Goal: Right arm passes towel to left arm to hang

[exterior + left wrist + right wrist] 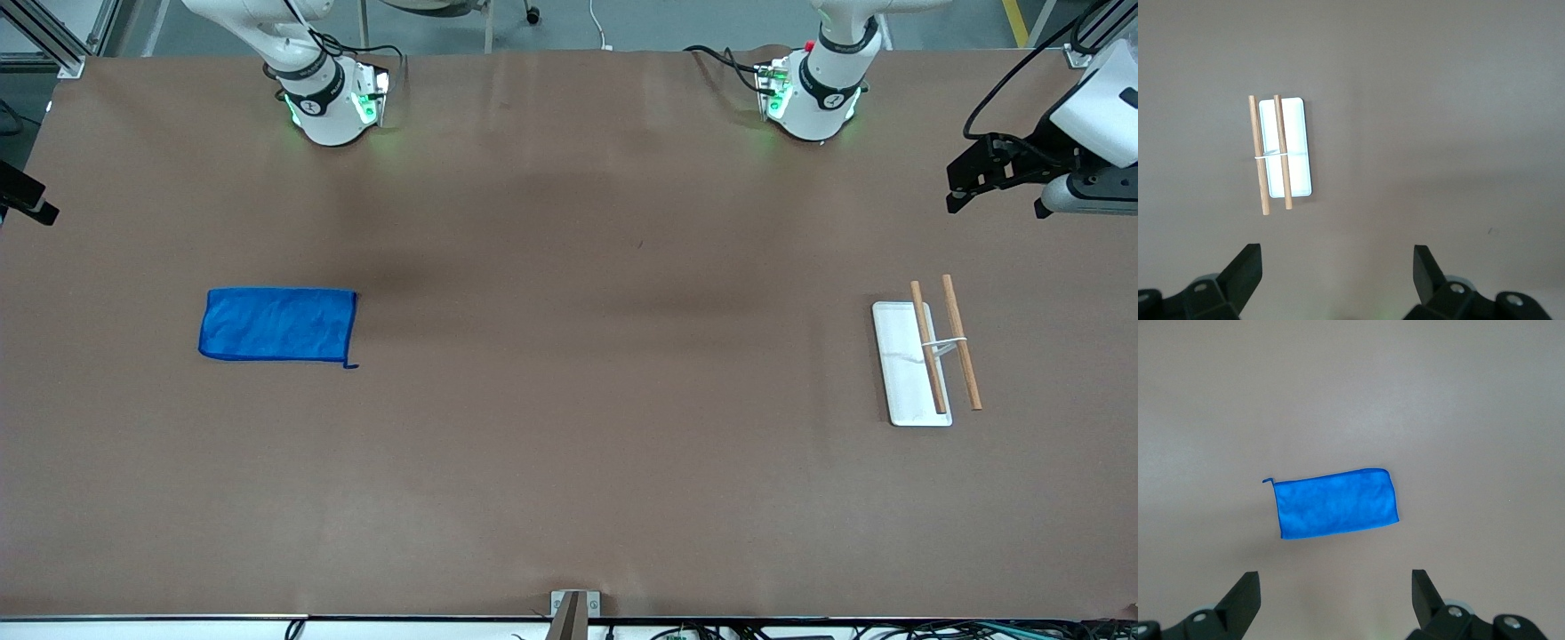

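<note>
The towel [278,324] lies flat on the brown table [569,462], folded into a neat rectangle with its little corner loop sticking out, toward the right arm's end and around 9 o'clock from the table's middle in the front view. Nothing is touching it. The right gripper [1335,600] hangs high over the table with the towel well apart below it, fingers spread wide and holding nothing. The left gripper [1338,275] is the same deal, wide open and empty, up over the left arm's end, where a white rack base [907,364] sits with two wooden rods [962,342] running across it, roughly 3 o'clock from centre. So towel and rack are well apart, at the table's two ends. Both arm bases glow green along the table's edge, and grey floor shows past it.
</note>
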`<state>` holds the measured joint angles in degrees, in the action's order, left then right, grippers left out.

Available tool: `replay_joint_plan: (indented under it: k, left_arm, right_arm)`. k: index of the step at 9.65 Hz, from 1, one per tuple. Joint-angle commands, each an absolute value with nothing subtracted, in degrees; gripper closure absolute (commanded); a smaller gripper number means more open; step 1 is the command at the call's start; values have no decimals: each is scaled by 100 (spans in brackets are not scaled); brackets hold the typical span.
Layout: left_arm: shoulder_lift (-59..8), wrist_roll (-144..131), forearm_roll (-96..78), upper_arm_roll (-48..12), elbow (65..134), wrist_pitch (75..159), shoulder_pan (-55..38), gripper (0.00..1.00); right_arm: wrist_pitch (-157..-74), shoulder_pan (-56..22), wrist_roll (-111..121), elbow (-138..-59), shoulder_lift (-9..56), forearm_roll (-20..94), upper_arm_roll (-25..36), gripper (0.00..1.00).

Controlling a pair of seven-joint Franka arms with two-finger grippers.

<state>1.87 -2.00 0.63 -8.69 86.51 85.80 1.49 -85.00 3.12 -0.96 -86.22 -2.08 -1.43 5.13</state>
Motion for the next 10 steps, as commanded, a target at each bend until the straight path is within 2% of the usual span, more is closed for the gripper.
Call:
replay_joint_plan:
  k: [1, 10]
  left_arm:
    - [79, -202, 115, -888, 8657, 8481, 149, 0]
    - [70, -272, 88, -835, 8692, 8438, 167, 0]
  right_arm:
    - [-8473, 334, -18, -8666, -308, -202, 492, 0]
    - [-8473, 343, -18, -8675, -308, -202, 501, 0]
